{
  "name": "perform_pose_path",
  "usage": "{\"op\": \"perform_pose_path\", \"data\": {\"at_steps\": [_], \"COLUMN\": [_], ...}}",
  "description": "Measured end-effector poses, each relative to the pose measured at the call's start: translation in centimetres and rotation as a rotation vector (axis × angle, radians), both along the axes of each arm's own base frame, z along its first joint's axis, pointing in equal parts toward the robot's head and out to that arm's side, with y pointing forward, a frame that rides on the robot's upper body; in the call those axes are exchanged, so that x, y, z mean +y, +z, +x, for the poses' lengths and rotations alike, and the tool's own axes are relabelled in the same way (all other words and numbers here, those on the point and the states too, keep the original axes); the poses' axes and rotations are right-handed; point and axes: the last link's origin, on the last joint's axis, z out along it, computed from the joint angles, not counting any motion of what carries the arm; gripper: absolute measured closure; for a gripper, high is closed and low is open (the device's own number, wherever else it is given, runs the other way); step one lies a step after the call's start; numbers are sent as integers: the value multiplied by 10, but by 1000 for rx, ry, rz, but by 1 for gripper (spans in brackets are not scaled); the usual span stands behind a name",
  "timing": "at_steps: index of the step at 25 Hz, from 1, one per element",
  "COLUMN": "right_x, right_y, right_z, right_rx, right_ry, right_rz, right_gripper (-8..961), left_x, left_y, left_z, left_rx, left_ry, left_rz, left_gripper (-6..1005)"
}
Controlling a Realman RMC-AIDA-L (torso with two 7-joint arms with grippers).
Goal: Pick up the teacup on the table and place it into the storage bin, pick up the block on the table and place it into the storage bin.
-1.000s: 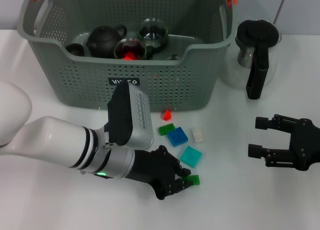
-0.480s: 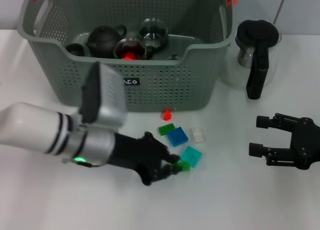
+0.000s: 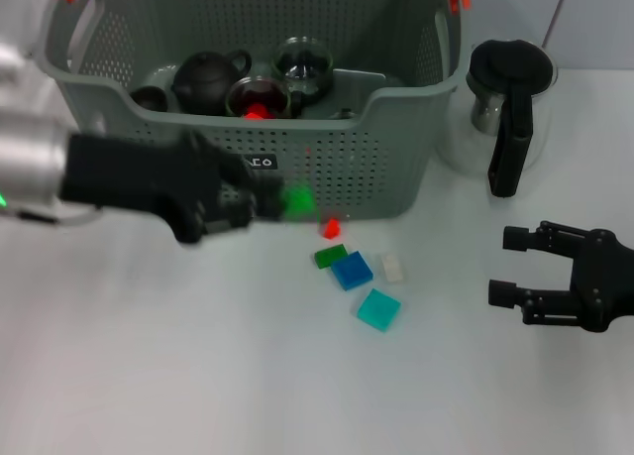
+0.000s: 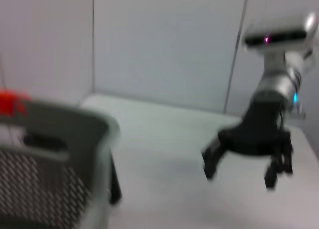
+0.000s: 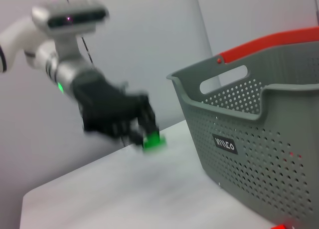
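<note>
My left gripper (image 3: 271, 203) hangs in the air just in front of the storage bin (image 3: 396, 168), shut on a small green block (image 3: 296, 198). The right wrist view shows the same grip, the green block (image 5: 152, 139) pinched at the fingertips beside the storage bin (image 5: 259, 134). A glass teacup (image 3: 260, 98) with red inside sits in the bin next to a dark teapot (image 3: 206, 79). Several loose blocks lie on the table: red (image 3: 332, 227), dark green (image 3: 331, 256), blue (image 3: 352, 271), white (image 3: 393, 268) and cyan (image 3: 378, 308). My right gripper (image 3: 503, 268) rests open at the right.
A glass kettle (image 3: 505, 98) with a black lid and handle stands right of the bin. Another glass cup (image 3: 302, 63) and a small dark cup (image 3: 149, 98) lie in the bin. The left wrist view shows the bin's rim (image 4: 60, 126) and the right gripper (image 4: 244, 161) farther off.
My left gripper has lifted the green block off the table and carried it up and back, toward the bin's front wall. The right gripper has stayed in place.
</note>
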Motion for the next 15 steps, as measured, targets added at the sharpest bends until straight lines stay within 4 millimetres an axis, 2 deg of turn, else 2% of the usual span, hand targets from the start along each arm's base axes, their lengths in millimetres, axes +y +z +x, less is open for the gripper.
{"op": "perform_pose_path", "data": {"at_steps": [3,7,9,11,15], "right_x": [0,0,0,1,2], "right_y": [0,-2,-2,-4,-6], "right_z": [-1,-3,-3,-6,-7], "right_rx": [2,8,9,9,10], "right_ry": [2,8,10,15,18], "right_rz": [-2,-6,-7,-11,-16], "right_gripper": [41,41,41,41,41], "left_x": [12,32,50,62,102], "left_y": [32,53,54,50,31], "left_z": [20,50,67,75,74], "left_rx": [-2,-2,2,4,46], "left_ry": [-23,-30,5,42,227], "left_rz": [32,75,103,132,278], "left_gripper": [821,822,822,822,823]}}
